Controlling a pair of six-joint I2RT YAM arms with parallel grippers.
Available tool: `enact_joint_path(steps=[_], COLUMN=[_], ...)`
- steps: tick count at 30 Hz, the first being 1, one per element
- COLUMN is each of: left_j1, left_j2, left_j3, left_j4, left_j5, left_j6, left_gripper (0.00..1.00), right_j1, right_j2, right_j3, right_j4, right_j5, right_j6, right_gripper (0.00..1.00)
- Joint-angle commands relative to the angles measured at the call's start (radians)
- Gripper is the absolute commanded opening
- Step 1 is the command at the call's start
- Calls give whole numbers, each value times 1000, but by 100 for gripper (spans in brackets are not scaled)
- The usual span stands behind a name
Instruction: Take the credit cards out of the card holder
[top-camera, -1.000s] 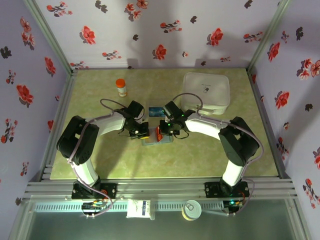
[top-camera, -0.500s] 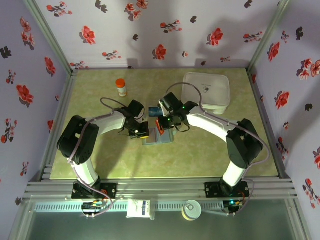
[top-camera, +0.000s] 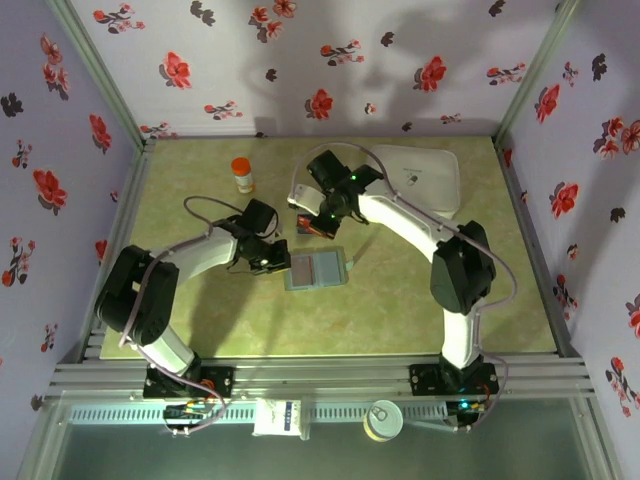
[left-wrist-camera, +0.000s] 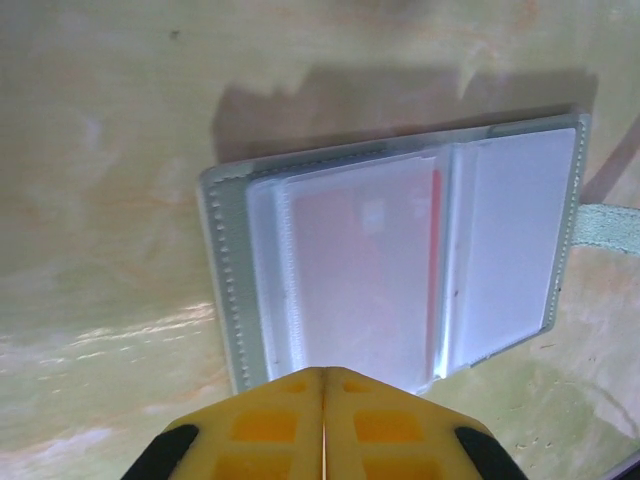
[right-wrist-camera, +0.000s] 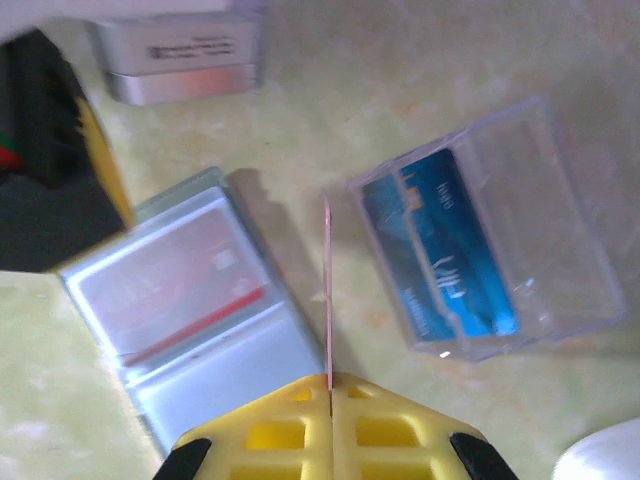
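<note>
Seemingly empty, left pincer is pressed closed; right pincer pinches a red card.

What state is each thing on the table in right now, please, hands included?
Holder: open, lying flat.
Sleeved card: red, inside the Holder.
Held card: edge-on, pinched by the Right hand.
Tray: upright, holding Blue cards.
Right hand: shut on the Held card.
Left hand: shut, empty.
Bottle: upright, capped.
</note>
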Motion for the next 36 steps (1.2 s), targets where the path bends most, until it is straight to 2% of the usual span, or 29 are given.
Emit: enact_joint_path(steps=[1,7,13,25,36], left_j1=[22,45,47,56,66], left_j2=[-51,-84,-85,-65,-38], left_j3=[-47,-83,-100,-121,-106], left_j4=[-12,-13,0,10,6], left_j5=[-27,-27,-28,-21,-11], left_j6=[1,-4,-19,-18,-4], left_gripper=[8,8,8,8,8], right_j1=[-53,-122,-145,-146,-150], right_j2=[81,244,349,459,463], right_j3=[143,423,568,633,639], right_j4=[-131,-269,-305,-238,-258], right_j5=[-37,-116,-161,-143,-125], right_j6=[-203,-264,-304,-348,-357], right_gripper=[0,0,0,0,0])
